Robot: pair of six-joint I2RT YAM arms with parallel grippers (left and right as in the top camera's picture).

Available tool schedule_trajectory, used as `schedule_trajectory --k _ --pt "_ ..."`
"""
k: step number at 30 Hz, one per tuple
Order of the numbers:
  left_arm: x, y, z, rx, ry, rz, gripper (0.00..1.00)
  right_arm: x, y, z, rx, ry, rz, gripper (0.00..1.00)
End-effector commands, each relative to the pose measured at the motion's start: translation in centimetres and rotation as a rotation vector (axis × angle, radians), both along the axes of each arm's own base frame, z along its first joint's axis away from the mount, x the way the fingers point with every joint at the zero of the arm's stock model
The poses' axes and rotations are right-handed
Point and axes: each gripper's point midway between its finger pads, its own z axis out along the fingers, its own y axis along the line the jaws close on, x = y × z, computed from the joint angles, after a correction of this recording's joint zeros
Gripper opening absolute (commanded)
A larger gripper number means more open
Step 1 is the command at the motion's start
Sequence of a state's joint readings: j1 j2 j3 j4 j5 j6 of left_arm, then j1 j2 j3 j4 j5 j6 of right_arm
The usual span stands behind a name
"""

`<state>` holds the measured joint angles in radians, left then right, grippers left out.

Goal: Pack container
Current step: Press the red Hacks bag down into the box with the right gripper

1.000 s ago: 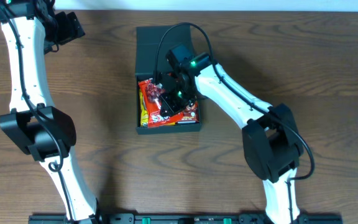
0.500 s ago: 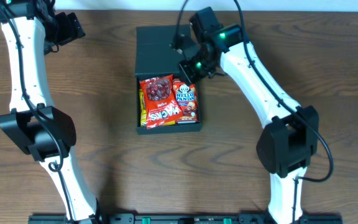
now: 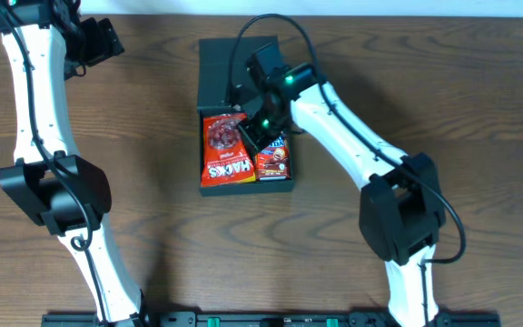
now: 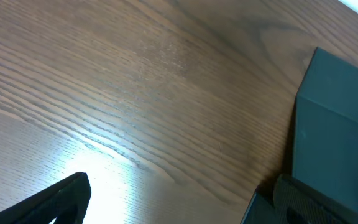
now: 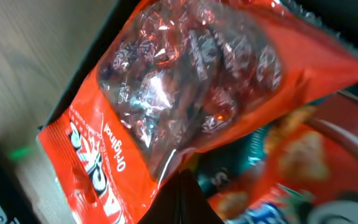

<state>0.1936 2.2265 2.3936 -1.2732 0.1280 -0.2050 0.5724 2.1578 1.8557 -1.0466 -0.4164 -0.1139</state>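
Far left on the wooden table point(image 3: 152, 182), the left gripper point(image 3: 98, 41) hangs near the back edge, well apart from the container point(image 3: 243, 188). In the left wrist view its two dark fingers point(image 4: 61, 199) show only at the bottom corners of the frame, spread wide with bare wood between them, and a corner of the container point(image 4: 340, 137) shows at the right.

The container stands in the middle of the table towards the back, its lid point(image 3: 218, 71) folded back away from the robot. Inside, on the left, lies a red bag point(image 3: 223, 153) with a clear window of dark sweets, and to its right a small snack box point(image 3: 276, 163), partly covered by the arm.

The right gripper point(image 3: 260, 127) reaches over the container's open top, low above the right edge of the red bag. The right wrist view is filled by the red bag point(image 5: 166, 106), with one dark fingertip point(image 5: 188, 199) just below it; these fingers are together
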Motion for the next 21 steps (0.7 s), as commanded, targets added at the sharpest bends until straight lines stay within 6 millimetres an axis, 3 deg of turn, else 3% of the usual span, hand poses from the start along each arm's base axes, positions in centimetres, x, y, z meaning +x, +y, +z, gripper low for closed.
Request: schedule_trajectory --k 1,9,12,17,21 --pt "0.0 0.1 1.6 0.011 -0.036 -0.015 0.95 -0.8 0.6 -1.7 -0.01 0.037 0.031 0.01" --pt "-0.1 0.0 1.6 0.011 -0.034 -0.015 0.95 1.0 -2.7 -1.6 -0.166 -0.018 -0.044 0.01" --pt "-0.1 0.0 1.6 0.011 -0.034 -0.015 0.95 2.3 -2.8 0.7 -0.14 -0.059 -0.063 0.01" --pt "-0.1 0.0 1.5 0.011 -0.033 -0.016 0.95 4.5 -1.6 6.2 -0.059 -0.182 -0.076 0.02" --pt "-0.1 0.1 1.6 0.011 -0.033 -0.016 0.95 4.5 -0.7 7.4 -0.015 -0.196 -0.053 0.01"
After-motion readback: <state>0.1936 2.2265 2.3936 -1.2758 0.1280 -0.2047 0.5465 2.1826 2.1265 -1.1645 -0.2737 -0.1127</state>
